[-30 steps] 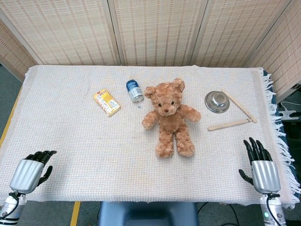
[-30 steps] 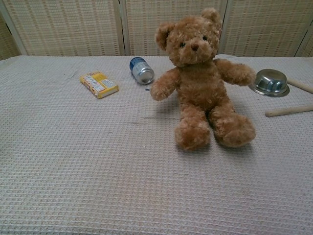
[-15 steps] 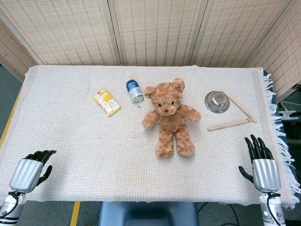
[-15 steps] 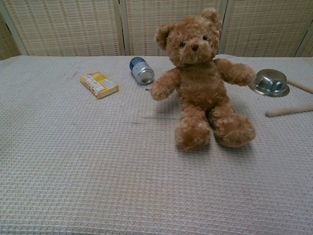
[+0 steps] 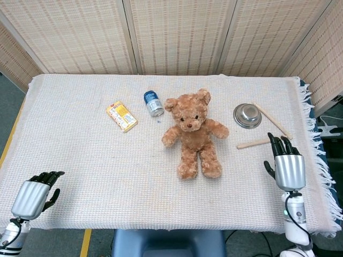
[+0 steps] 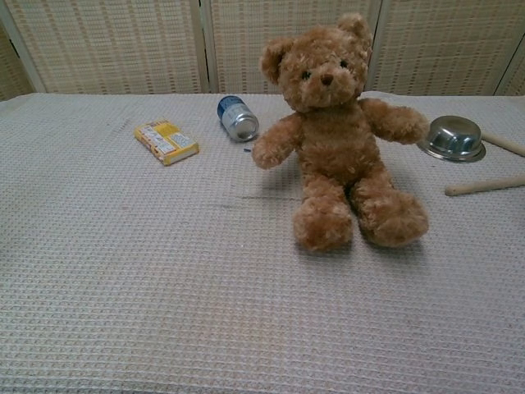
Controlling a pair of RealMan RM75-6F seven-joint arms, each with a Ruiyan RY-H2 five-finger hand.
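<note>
At the near left corner of the cream waffle-weave tablecloth [image 5: 96,182], the left hand [image 5: 33,195] rests low by the cloth's edge, fingers curled inward on nothing, well apart from every object. It shows only in the head view.

At the near right, the right hand [image 5: 288,167] is raised over the cloth, palm down, dark fingers [image 5: 277,144] spread and extended away from the robot, holding nothing. Its fingertips lie over the near end region of the pale wooden stick [image 5: 252,143] that lies crosswise on the cloth; whether they touch it cannot be told. A second thin wooden stick [image 5: 270,119] runs diagonally just beyond, its far end beside the small round stainless-steel bowl [image 5: 247,115], which lies upside down near the right side of the table.

At the centre, the brown plush teddy bear [image 5: 192,134] sits with legs toward the robot and arms out, near the crosswise stick but apart from it.

Further back and left of the bear's head, the blue and silver drink can [image 5: 153,103] lies on its side. Left of the can, apart from it, the flat yellow carton with printed label [image 5: 121,116] lies flat, set at an angle.

Woven cane screen panels [image 5: 177,35] close off the far side
</note>
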